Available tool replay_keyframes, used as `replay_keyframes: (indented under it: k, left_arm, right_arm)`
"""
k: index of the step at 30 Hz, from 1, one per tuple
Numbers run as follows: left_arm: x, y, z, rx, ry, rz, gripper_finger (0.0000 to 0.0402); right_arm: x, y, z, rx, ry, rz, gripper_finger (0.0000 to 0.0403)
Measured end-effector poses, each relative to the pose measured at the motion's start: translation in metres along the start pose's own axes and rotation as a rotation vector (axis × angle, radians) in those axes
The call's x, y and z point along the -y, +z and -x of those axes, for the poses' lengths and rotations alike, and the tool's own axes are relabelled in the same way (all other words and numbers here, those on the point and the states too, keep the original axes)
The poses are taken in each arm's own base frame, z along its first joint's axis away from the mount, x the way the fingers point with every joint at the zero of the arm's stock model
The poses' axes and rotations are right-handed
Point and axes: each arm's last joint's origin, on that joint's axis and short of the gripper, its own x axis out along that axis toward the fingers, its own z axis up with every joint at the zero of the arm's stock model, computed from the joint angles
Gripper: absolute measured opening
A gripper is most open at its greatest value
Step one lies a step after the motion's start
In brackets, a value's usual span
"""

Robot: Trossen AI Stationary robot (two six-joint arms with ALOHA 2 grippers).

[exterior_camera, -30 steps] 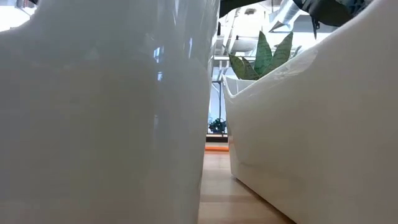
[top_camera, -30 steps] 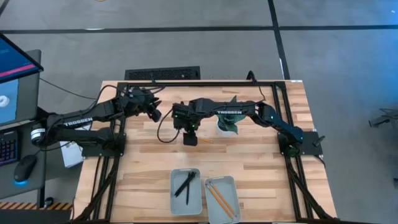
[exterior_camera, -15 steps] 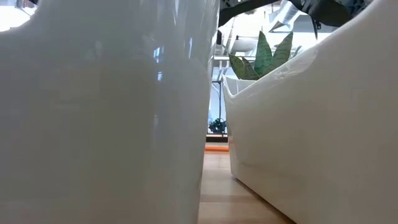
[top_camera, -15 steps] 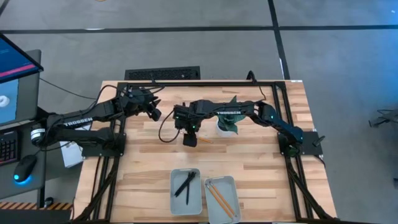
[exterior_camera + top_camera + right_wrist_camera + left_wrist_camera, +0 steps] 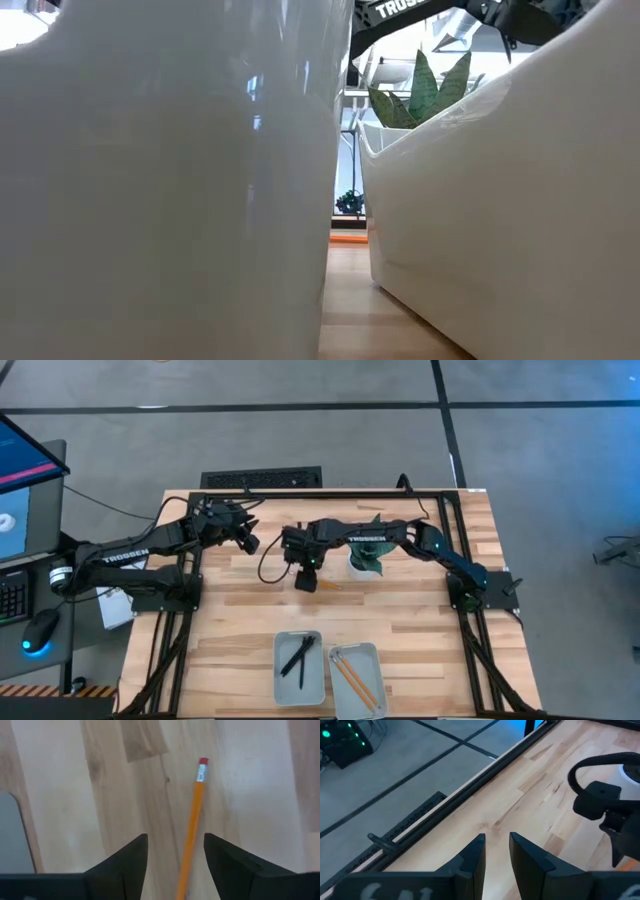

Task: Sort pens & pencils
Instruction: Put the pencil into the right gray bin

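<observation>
Right gripper [image 5: 175,865] has crept slightly rightward since a second ago, jaws released astride a loose pencil [image 5: 192,822] on the surface; left gripper [image 5: 496,857] unchanged, jaws slightly parted, empty

pencil [image 5: 192,827]: lower end cut off | right gripper [image 5: 176,851]: fingertips only

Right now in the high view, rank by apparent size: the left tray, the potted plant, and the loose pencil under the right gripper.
1. Left tray, holding the pens: largest.
2. Potted plant, partly hidden by the right arm.
3. Loose pencil: smallest, only a short orange sliver shows beside the right gripper.
</observation>
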Motion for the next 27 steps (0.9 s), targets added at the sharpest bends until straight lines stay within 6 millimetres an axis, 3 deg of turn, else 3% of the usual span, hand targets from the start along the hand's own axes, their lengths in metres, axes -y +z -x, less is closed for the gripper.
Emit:
replay_keyframes:
  k: [7,14,27]
  left_arm:
    - [0.000,0.002,0.000,0.024,-0.003,-0.010,0.0079]
    - [0.001,0.008,0.000,0.074,-0.010,0.004,0.0079]
    - [0.001,0.007,0.000,0.073,-0.007,-0.053,0.0079]
  right_arm:
    - [0.007,0.000,0.000,0.001,0.000,-0.032,0.0212]
    - [0.017,-0.002,-0.028,-0.045,0.106,-0.112,0.0200]
    - [0.021,-0.004,-0.031,-0.053,0.115,-0.101,0.0164]
